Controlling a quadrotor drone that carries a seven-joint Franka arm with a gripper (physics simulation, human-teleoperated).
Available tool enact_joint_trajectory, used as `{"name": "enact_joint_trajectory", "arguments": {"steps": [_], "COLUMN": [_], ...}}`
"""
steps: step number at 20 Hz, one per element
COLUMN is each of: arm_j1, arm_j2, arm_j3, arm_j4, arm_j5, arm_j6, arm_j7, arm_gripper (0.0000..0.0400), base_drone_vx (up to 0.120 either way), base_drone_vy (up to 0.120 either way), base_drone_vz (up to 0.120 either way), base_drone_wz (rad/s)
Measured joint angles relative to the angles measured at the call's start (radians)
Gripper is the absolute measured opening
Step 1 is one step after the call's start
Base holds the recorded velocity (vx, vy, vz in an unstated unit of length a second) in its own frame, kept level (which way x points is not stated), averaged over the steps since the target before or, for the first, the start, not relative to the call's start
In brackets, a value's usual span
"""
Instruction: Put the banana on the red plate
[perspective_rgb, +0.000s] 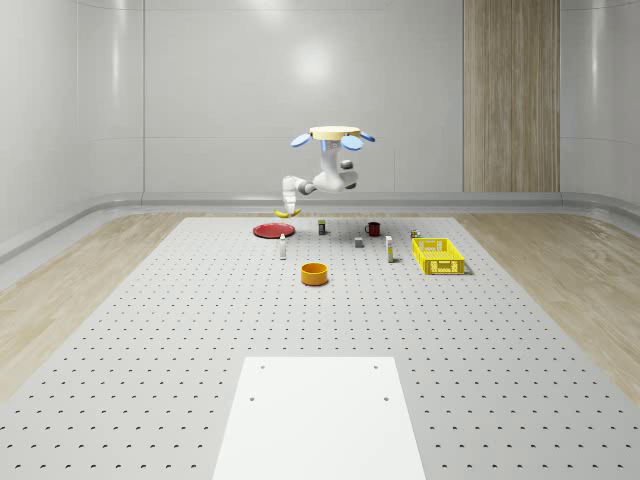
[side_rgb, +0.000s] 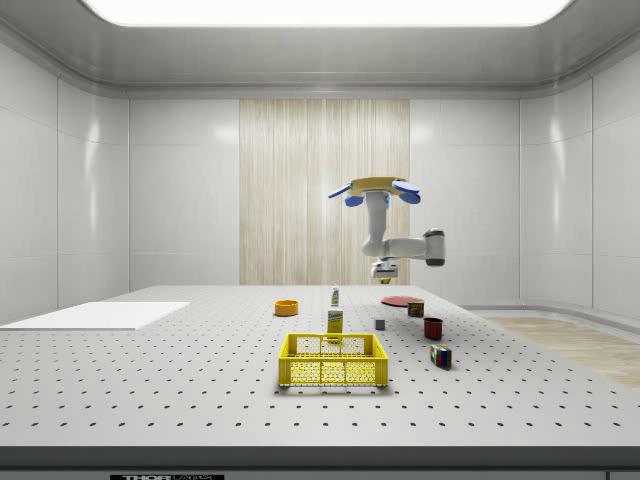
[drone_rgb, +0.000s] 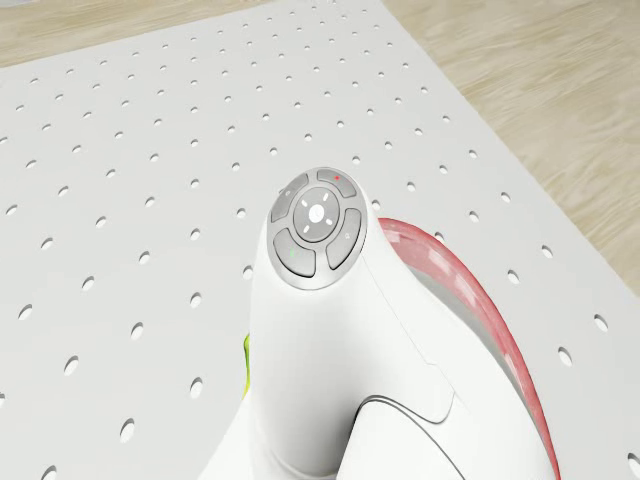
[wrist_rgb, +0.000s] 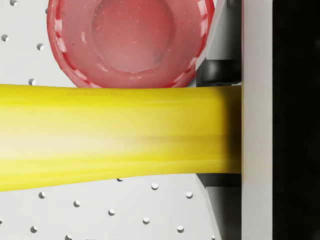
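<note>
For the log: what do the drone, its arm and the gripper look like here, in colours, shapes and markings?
The drone has a flat tan disc body with blue rotor blades at its rim. From it hangs the arm, made of glossy white rounded segments with dark grey joint bands. In the drone view, the arm carries a round grey button pad with a small red mark. The gripper is white; the wrist view shows one pale grey finger with dark fittings.

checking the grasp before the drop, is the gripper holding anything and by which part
The gripper holds the long yellow banana, fingers closed across its body; which stretch of its length cannot be told. The drone hovers near the round red plate.
</note>
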Motion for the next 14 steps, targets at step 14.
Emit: {"name": "enact_joint_trajectory", "arguments": {"steps": [14], "arm_j1": [-0.005], "arm_j2": [0.004], "arm_j3": [0.000], "arm_j4": [0.000], "arm_j5": [-0.001], "arm_j6": [-0.004], "arm_j7": [-0.109], "arm_gripper": [0.0190], "base_drone_vx": [0.083], "base_drone_vy": [-0.049], "base_drone_vz": [0.000], "base_drone_wz": [0.000]}}
